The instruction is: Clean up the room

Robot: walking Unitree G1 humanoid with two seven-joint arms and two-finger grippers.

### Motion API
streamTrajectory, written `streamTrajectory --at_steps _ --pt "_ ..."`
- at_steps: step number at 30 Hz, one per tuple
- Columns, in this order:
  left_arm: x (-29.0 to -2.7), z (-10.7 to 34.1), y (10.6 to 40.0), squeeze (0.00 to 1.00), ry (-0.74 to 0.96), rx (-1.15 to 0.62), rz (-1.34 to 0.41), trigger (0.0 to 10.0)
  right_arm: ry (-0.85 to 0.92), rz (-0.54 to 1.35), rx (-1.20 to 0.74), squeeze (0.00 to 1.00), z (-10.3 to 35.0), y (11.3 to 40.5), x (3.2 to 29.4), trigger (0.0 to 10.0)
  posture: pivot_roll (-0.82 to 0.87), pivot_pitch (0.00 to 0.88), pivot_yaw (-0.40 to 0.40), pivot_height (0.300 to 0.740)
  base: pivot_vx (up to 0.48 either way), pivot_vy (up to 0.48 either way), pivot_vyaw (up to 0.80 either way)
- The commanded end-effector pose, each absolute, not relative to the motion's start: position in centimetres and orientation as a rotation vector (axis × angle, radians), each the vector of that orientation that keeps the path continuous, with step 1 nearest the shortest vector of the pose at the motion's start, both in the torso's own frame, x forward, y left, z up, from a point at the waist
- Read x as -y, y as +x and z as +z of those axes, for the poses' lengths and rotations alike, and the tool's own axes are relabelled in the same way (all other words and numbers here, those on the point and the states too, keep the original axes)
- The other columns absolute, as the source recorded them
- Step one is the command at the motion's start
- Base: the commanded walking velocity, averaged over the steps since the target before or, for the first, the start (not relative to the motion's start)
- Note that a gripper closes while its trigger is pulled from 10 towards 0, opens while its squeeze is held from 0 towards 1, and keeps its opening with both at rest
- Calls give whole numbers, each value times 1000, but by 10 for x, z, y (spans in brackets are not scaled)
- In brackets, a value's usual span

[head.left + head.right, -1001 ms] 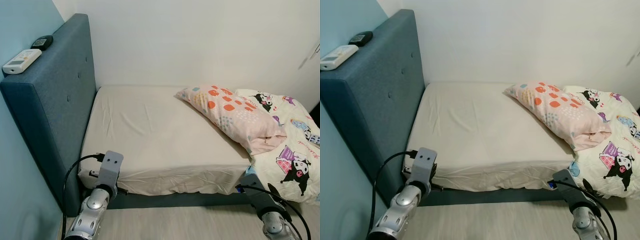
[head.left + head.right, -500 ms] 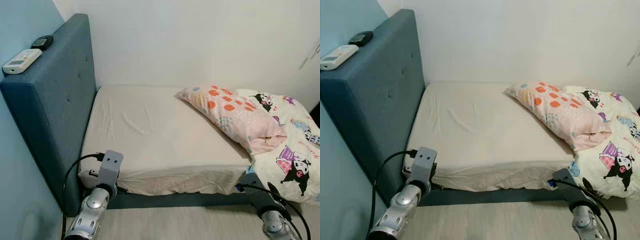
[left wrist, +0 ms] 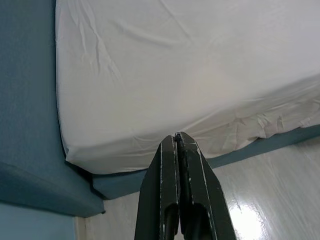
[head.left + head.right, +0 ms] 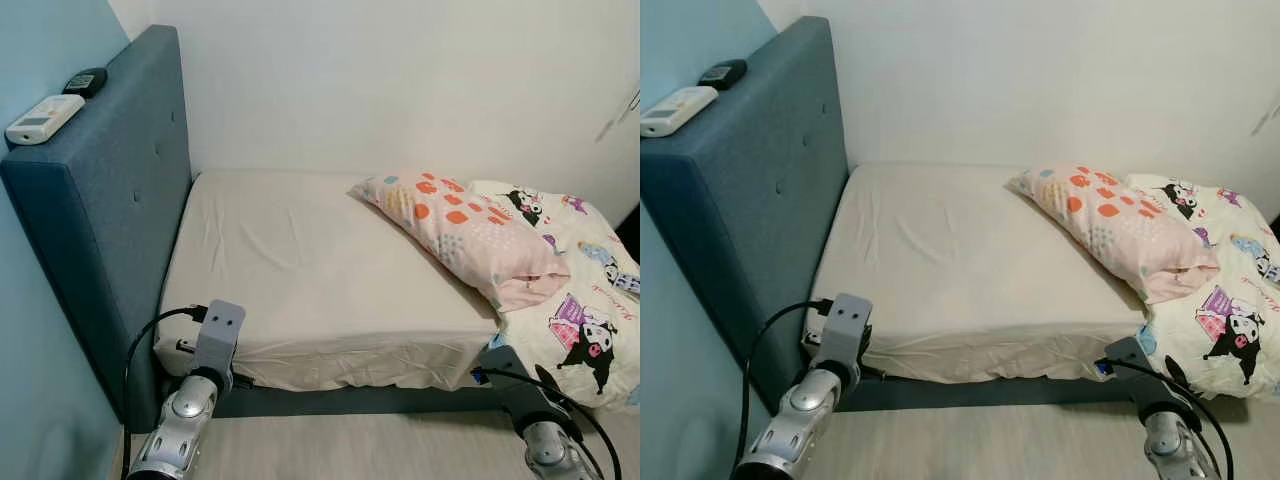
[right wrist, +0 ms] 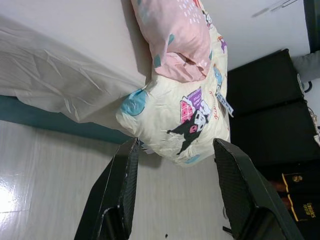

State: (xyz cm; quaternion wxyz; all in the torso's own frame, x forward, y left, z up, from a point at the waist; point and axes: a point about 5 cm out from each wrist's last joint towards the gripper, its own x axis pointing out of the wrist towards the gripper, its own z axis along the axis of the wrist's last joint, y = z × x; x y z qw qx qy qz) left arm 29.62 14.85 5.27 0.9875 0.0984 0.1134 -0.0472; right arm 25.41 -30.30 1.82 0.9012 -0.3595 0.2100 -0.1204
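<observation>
The pillow (image 4: 462, 238) is lying slantwise toward the right end of the bed, its end touching the quilt (image 4: 580, 300) — soft, light, best pinched at a corner. The right gripper (image 5: 172, 200) is hanging spread wide; the left gripper (image 3: 178, 142) is pressed closed, holding nothing.

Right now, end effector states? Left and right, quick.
Left end effector: closed, holding nothing, near the bed edge.
Right end effector: open, empty, pointed at the quilt.
</observation>
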Motion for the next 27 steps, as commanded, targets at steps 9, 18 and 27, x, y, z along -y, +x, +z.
streamTrajectory --at_steps 9,18,27 --pt "-153 52 295 0 204 -236 -80 10000 -747 -256 -450 0 18 250 309 10000 132 19 -165 740 0 0 0" --pt "-153 51 295 0 203 -237 -77 10000 -747 -256 -450 0 17 249 310 10000 134 20 -164 740 0 0 0" --pt "-154 52 295 0 204 -236 -76 10000 -747 -257 -451 0 16 247 311 10000 133 22 -163 740 0 0 0"
